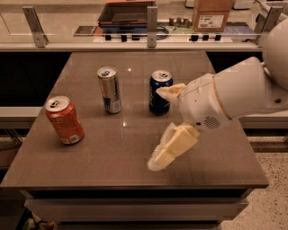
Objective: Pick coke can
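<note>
The coke can (65,119) is orange-red with a silver top and a small white patch near its base. It stands upright near the left edge of the brown table (121,148). My gripper (163,128) hangs over the table's right half, well to the right of the coke can and just right of and in front of the blue Pepsi can (159,92). Its two cream fingers are spread apart and hold nothing: the upper one (171,91) is by the Pepsi can, the lower one (173,147) points down-left.
A slim silver can (110,90) stands upright between the coke can and the Pepsi can, toward the back. Behind the table runs a counter with a railing (152,20), a dark tray (126,12) and a cardboard box (212,14).
</note>
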You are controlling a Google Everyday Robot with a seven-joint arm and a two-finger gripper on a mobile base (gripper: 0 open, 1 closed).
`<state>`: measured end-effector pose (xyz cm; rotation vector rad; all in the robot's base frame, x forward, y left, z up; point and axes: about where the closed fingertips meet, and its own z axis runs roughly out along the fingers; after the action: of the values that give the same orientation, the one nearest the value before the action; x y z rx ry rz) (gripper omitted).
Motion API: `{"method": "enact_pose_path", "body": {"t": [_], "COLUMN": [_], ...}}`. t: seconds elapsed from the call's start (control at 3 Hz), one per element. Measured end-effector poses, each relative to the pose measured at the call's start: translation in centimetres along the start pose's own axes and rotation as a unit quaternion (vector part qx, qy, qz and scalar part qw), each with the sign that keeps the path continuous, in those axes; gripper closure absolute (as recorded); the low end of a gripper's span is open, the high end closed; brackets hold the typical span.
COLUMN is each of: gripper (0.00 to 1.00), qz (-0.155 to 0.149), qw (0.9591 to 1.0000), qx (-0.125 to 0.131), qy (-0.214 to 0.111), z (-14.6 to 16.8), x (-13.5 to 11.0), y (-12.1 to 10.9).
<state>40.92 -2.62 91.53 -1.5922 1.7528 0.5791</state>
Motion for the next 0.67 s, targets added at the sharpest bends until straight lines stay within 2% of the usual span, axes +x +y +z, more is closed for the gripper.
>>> {"method": "enact_pose_path", "body": {"t": [0.33,0.67], "gripper": [0.00,0.00], "qz": [-0.006,-0.006], "qw": [0.9985,0.9985], "qx": [0.032,0.031], "qy": [-0.044,-0.044], "z": [2.38,2.37], "x": [-1.67,-1.68], "y": [0.30,0.35]}}
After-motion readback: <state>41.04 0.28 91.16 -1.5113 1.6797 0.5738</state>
